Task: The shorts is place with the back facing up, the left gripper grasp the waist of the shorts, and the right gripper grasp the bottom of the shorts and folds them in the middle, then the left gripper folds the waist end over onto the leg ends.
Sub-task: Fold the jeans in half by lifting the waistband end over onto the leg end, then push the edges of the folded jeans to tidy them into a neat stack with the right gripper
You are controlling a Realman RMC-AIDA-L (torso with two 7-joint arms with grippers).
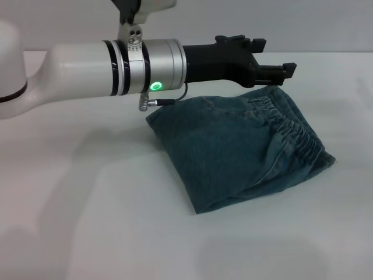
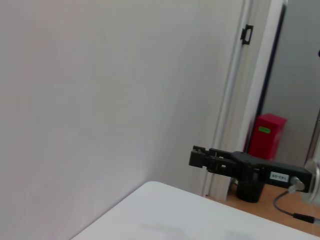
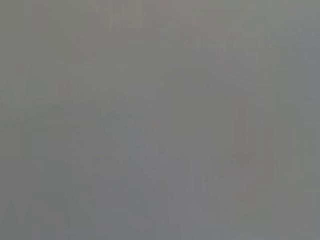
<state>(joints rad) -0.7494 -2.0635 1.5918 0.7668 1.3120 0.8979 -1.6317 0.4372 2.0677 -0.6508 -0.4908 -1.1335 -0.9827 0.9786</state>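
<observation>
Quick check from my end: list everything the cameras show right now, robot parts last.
shorts: one, blue denim, folded into a compact bundle on the table, right of centre in the head view.
waist: one gathered band, blue, on top of the bundle toward its right side.
table: one, white, under the shorts.
red box: one, red with a green label, on the floor beyond the table by a doorway, left wrist view.
wall: white, behind the table.
left gripper: one, black with silver wrist, above the far edge of the shorts, holding nothing.
right gripper: black, at the right of the left wrist view; its wrist view is plain grey.
</observation>
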